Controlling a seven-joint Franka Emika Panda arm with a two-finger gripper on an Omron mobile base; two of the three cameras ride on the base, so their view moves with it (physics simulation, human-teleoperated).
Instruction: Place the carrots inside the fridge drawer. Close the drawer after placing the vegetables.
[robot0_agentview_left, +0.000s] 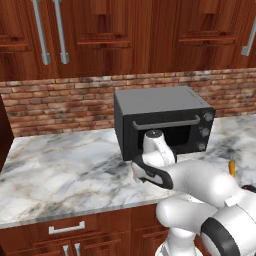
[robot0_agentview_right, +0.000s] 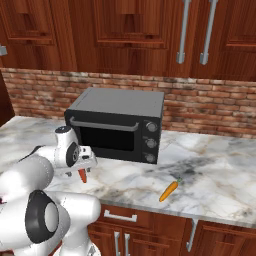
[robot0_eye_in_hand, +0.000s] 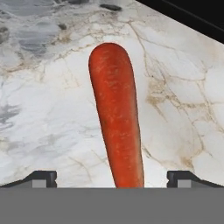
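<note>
The light is even and soft, with no clear source. The marble counter (robot0_agentview_left: 65, 170) looks bright and free of glare, while the wooden cabinets (robot0_agentview_right: 130, 30) stay dim and warm. The oven (robot0_agentview_right: 117, 122) casts no visible shadow beneath. Edges look slightly coarse; the close hand view is soft.

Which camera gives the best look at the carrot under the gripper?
The hand view: the red carrot lies lengthwise between the open fingertips. The right base view shows just its tip below the hand.
</note>
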